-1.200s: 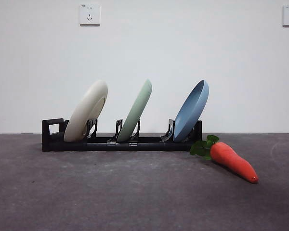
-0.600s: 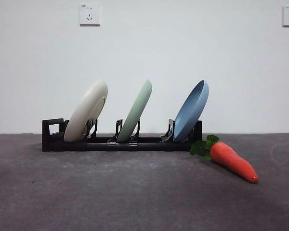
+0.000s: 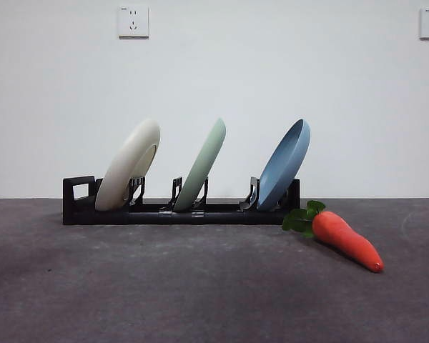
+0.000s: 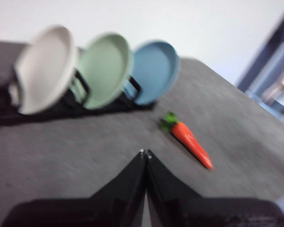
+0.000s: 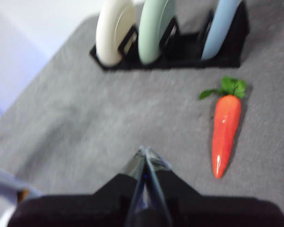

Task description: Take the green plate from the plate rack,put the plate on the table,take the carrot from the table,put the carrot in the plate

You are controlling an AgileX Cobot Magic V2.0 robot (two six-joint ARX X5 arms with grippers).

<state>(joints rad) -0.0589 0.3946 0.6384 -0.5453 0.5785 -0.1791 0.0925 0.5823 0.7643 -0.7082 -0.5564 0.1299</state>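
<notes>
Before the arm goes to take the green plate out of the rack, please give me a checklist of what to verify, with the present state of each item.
1. Green plate stands in the middle slot of the plate rack: ok.
2. Cream plate and blue plate stand apart from it: ok.
3. Left gripper open for grasping: not ok, jaws shut.
4. Right gripper holds nothing: ok, shut.
5. Carrot lies on the table, beside the rack: ok.
</notes>
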